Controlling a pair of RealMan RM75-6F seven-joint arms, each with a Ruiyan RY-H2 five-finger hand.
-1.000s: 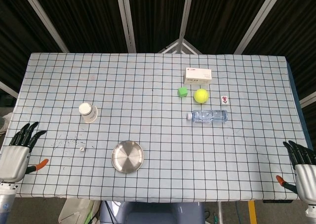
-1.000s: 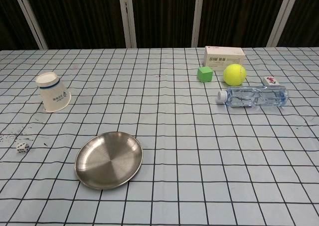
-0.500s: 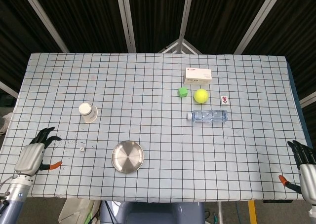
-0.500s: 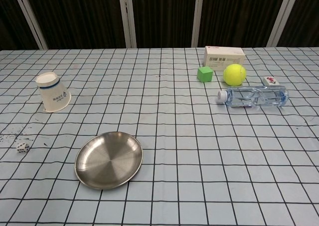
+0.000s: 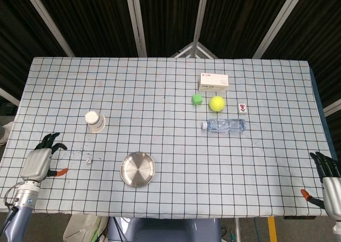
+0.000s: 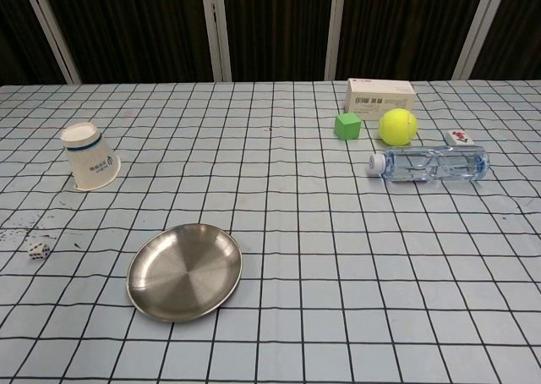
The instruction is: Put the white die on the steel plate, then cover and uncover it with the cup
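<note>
A small white die [image 5: 89, 160] [image 6: 37, 250] lies on the checked cloth, left of the round steel plate [image 5: 137, 169] [image 6: 184, 271]. Behind the die a white paper cup [image 5: 95, 121] [image 6: 89, 156] stands upside down. My left hand [image 5: 40, 160] hovers over the table's left front part, well left of the die, fingers apart and holding nothing. My right hand [image 5: 329, 184] sits at the table's right front corner, fingers apart and empty. Neither hand shows in the chest view.
At the back right lie a white box [image 5: 213, 81], a green cube [image 5: 197, 99], a yellow tennis ball [image 5: 217, 103], a small tile [image 5: 242, 107] and a water bottle on its side [image 5: 224, 126]. Dark specks dot the cloth near the die.
My left hand has moved in over the table and slightly toward the die. The right hand has drifted a little. Die, cup and plate have not moved.
</note>
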